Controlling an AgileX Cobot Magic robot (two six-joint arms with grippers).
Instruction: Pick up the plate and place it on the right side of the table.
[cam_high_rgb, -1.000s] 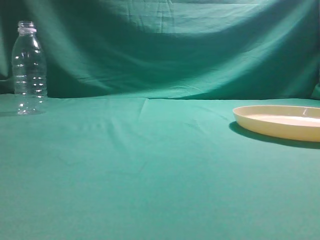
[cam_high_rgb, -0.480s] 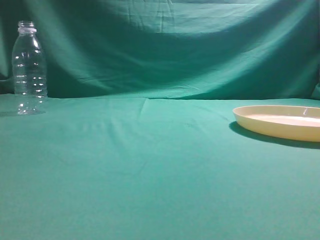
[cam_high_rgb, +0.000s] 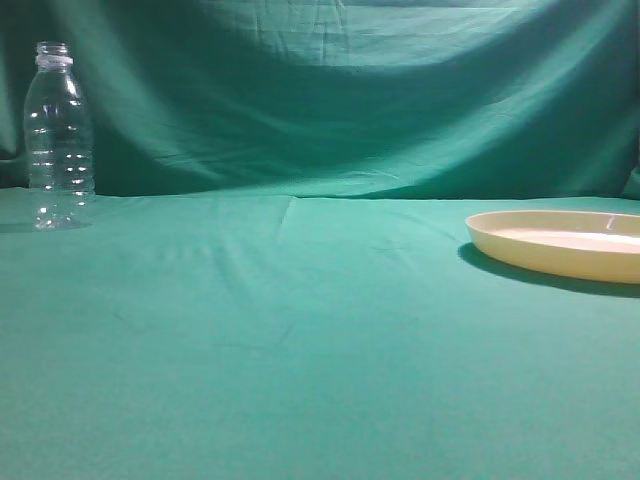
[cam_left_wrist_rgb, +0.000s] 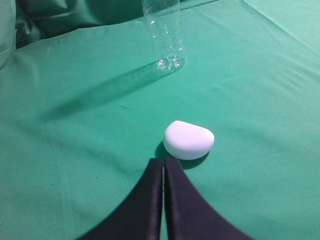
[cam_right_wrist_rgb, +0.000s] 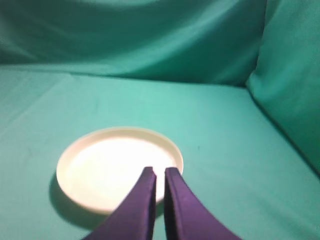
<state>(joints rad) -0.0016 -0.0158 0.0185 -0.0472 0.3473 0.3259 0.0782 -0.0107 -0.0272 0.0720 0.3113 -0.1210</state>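
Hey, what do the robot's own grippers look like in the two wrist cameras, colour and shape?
The left gripper has two smooth black fingers, broad at the base and tapering to narrow tips. The right gripper has the same curved, tapering shape but looks dark purple. No cables, markings or arm links are visible.
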